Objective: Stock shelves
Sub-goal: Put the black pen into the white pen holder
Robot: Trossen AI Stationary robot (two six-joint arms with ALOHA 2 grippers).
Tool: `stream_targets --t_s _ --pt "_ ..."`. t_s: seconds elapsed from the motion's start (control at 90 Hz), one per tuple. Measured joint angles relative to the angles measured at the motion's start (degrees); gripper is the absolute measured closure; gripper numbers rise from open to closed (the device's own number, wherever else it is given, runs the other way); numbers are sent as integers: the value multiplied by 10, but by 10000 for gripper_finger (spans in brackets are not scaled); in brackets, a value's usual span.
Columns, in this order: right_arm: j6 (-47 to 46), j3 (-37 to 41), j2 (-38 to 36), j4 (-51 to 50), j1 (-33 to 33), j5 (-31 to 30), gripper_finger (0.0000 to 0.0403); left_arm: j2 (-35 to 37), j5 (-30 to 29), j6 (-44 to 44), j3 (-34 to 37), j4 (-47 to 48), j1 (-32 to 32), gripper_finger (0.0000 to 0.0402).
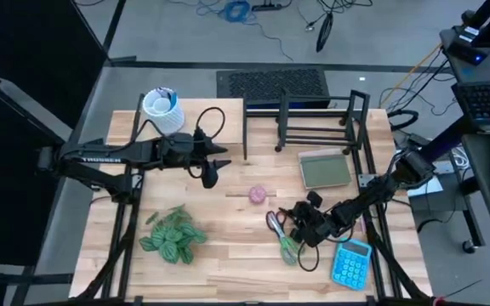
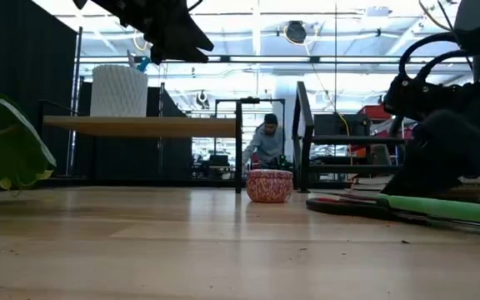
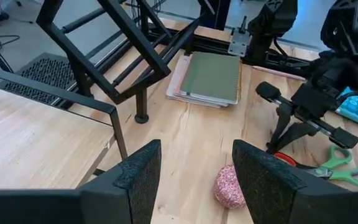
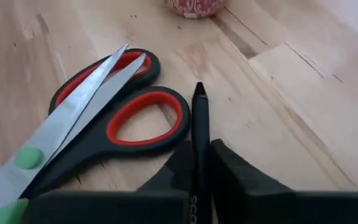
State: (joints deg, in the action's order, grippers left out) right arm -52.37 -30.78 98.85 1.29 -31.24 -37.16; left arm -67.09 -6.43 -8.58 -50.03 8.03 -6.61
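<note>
At the far side of the table, shelves: a pale wooden shelf (image 1: 232, 127) stands far left, and a black wire rack (image 1: 317, 127) stands just to its right.
Right gripper (image 1: 300, 231): low over the near right of the table, fingers pinched narrow on a black pen (image 4: 199, 124) whose tip lies at or just above the wood.
Left gripper (image 3: 194, 180): hovers in front of the wooden shelf with its fingers wide apart and nothing between them.
Step in hand: probably lifting the pen to carry it to a shelf.
Doing it well: rise straight up first so the pen clears the scissors, keep the grip firm so the thin pen cannot swivel, then swing toward the rack.
In the way: red-handled scissors (image 4: 86, 106) lie just beside the pen, and green-handled scissors (image 1: 286, 248) are close by.
Around: a small pink pot (image 3: 229, 186) is mid-table, a green notebook (image 1: 324, 168) lies before the rack, a blue calculator (image 1: 350, 262) sits near right, a leafy plant (image 1: 174, 235) sits near left, and a white vase (image 1: 162, 109) stands on the wooden shelf.
</note>
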Motion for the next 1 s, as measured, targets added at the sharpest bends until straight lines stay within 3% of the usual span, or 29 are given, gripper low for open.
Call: stream_targets --t_s 0.222,0.456,1.0 --pt "26 7 -23 7 -7 -6 396 0 0 0 0 0 0 217" --pt "73 11 -84 -15 -8 12 397 0 0 0 0 -1 0 217" --pt "169 8 -216 -9 3 -13 398 -5 14 -1 0 -32 0 217"
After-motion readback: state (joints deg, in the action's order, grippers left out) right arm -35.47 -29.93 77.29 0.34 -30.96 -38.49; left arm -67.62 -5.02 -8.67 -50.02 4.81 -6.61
